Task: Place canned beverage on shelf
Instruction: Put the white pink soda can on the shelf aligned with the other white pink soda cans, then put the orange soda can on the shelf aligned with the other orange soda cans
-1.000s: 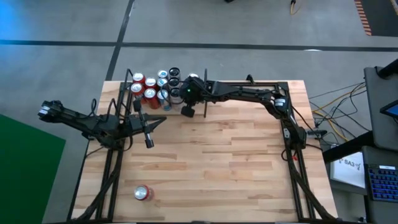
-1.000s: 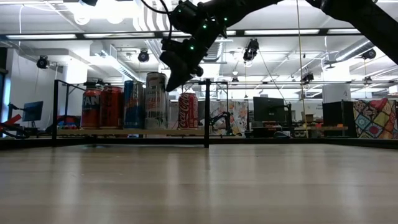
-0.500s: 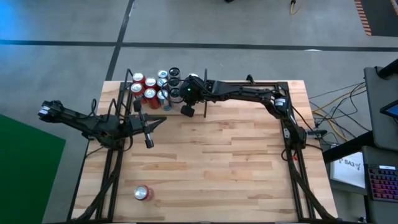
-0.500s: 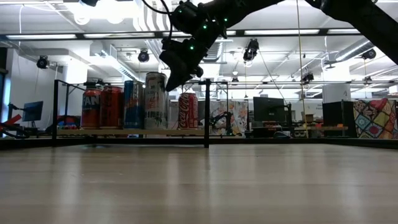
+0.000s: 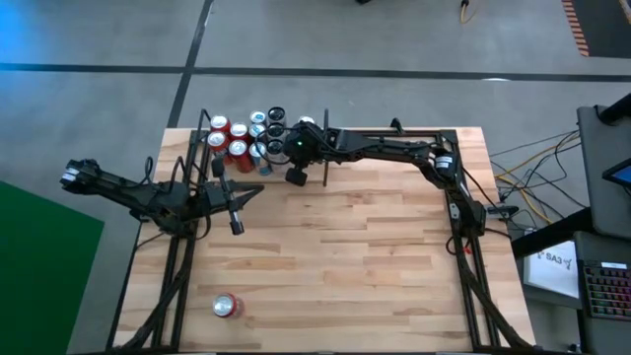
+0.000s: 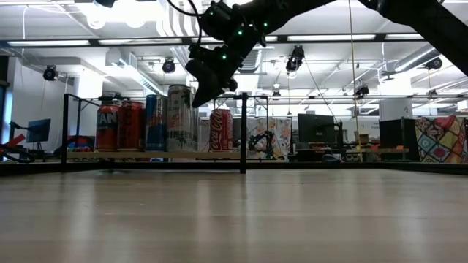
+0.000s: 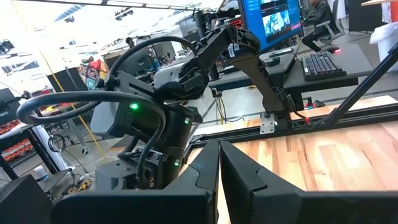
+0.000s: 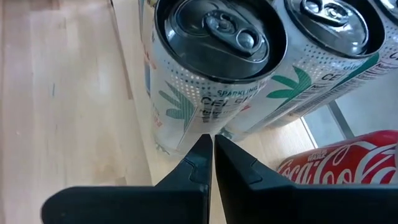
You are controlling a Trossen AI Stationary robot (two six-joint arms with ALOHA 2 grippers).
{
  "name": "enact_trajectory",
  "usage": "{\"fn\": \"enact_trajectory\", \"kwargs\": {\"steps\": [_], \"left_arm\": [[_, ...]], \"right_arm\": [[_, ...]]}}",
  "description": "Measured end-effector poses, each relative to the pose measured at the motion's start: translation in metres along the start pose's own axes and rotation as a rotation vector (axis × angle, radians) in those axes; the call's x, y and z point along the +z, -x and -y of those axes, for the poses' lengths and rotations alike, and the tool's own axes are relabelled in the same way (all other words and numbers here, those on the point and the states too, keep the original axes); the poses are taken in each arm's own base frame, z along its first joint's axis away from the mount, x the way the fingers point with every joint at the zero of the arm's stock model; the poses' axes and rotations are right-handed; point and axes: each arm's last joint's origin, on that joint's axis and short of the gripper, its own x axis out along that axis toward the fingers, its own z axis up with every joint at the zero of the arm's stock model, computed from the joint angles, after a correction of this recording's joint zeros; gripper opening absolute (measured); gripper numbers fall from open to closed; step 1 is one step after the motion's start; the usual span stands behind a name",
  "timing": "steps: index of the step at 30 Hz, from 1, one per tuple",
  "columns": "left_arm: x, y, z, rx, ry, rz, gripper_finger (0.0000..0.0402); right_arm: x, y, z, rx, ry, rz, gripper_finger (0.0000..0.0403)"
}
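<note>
Wooden surface [image 5: 345, 247] under bright workshop lights: at its eleven o'clock corner stands the shelf [image 6: 153, 155], a pale plank fenced by thin black rods, already carrying a huddle of cans. Nearest me is a tall white can [image 8: 205, 74] with green palm print and a dark lid, upright beside its twin [image 8: 323, 56] and a red cola can [image 8: 342, 165]. My right end effector [image 8: 208, 146] hovers just beside it, fingers pressed together, holding nothing. Good practice, I judge: lift clear without clipping the lid. One red can [image 5: 226, 306] lies at seven o'clock, well apart. My left end effector [image 5: 237, 226] waits at nine o'clock, closed, empty.
</note>
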Motion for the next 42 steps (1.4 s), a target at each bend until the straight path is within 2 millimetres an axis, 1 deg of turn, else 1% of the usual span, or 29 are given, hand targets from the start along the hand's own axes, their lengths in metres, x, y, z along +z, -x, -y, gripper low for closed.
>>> {"fn": "enact_trajectory", "kwargs": {"steps": [8,16,24,27,31,38,42], "left_arm": [[0.000,0.000,0.000,0.000,0.000,0.000,0.0000],[0.000,0.000,0.000,-0.001,0.019,-0.004,0.0000],[-0.001,0.000,0.000,-0.003,0.059,-0.012,0.0000],[-0.001,0.000,0.000,-0.004,0.076,-0.013,0.0000],[-0.001,0.000,0.000,-0.004,0.100,-0.013,0.0000],[-0.003,-0.001,0.002,-0.009,0.132,-0.024,0.0000],[-0.003,-0.002,0.003,-0.010,0.141,-0.028,0.0000]], "right_arm": [[0.000,0.002,0.000,-0.008,0.000,-0.012,0.0009],[0.001,0.015,0.000,0.000,0.013,-0.060,0.0009],[0.008,0.049,-0.008,0.020,0.057,-0.070,0.0009],[0.011,0.065,-0.015,0.028,0.074,-0.072,0.0009],[0.014,0.089,-0.022,-0.002,0.103,-0.080,0.0009],[0.009,0.118,-0.037,0.017,0.143,-0.093,0.0009],[0.000,0.130,-0.044,0.032,0.145,-0.098,0.0009]]}}
